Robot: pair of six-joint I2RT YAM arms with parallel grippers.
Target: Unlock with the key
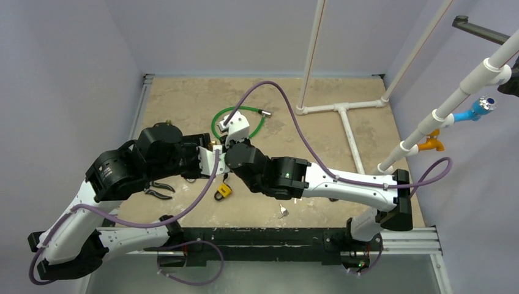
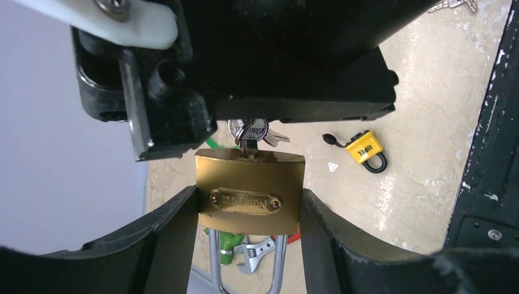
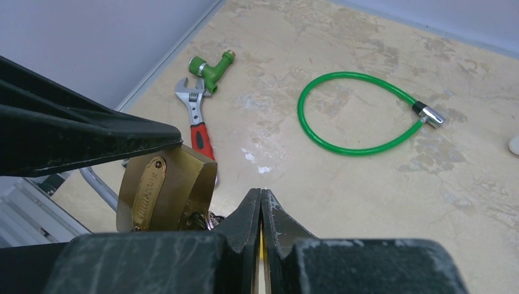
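**Left gripper**: fingers are closed on the narrow sides of the brass padlock. It is held above the bench near its middle, with the steel shackle pointing back toward the wrist.

**Right gripper**: jaws are pressed shut just beside the key, which sits in the keyhole. We cannot tell whether they pinch it.

**Handling:** we judge the padlock heavy, rigid and smooth, best held by the body as here. The key looks thin and is best taken by its bow.

**Writing:** the nameplate is embossed but unreadable. The small yellow padlock, toward the near edge, has black lettering we cannot make out.
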